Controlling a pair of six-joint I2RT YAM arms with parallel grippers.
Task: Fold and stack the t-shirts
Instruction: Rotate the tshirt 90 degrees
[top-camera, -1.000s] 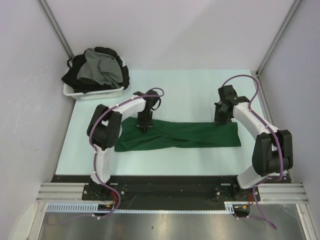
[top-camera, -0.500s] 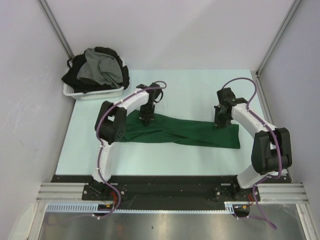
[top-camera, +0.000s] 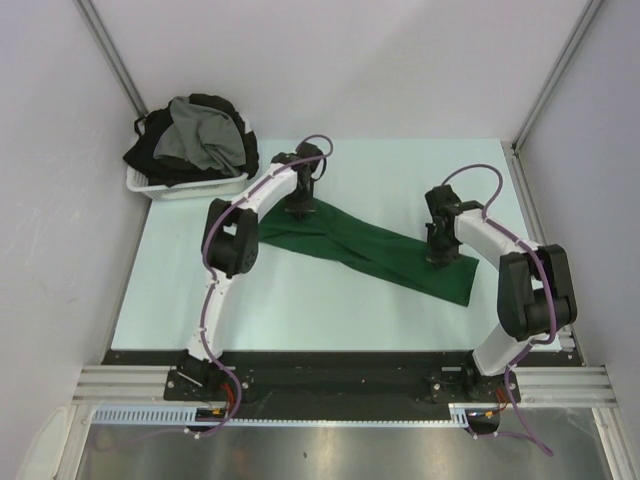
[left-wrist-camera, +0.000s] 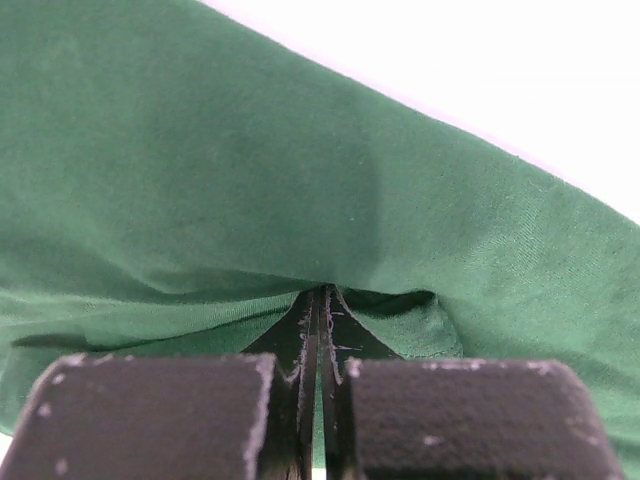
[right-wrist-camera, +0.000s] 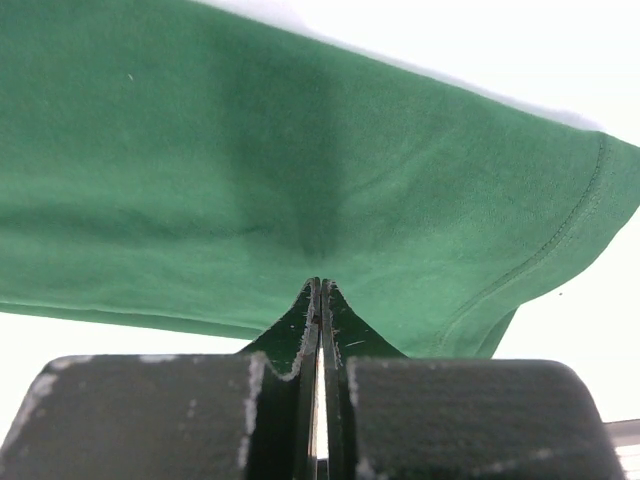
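Note:
A dark green t-shirt (top-camera: 368, 250) is folded into a long band and lies slantwise on the pale table, from back left to front right. My left gripper (top-camera: 297, 211) is shut on its back-left end, and in the left wrist view the closed jaw tips (left-wrist-camera: 322, 291) pinch green cloth (left-wrist-camera: 250, 180). At the front-right end my right gripper (top-camera: 437, 257) is shut just over the fabric. The right wrist view shows its tips (right-wrist-camera: 320, 285) over smooth cloth (right-wrist-camera: 300, 150) near a stitched hem. A grey t-shirt (top-camera: 206, 138) and black t-shirts (top-camera: 148, 152) are heaped in the basket.
The white plastic basket (top-camera: 192, 187) stands at the table's back-left corner, close to my left gripper. Pale walls and metal posts enclose the table (top-camera: 300, 310) on three sides. Both arm bases sit at the near edge.
My left gripper carried its end of the green shirt toward the back of the table. The right gripper shifted slightly nearer. The band went from level to slanted.

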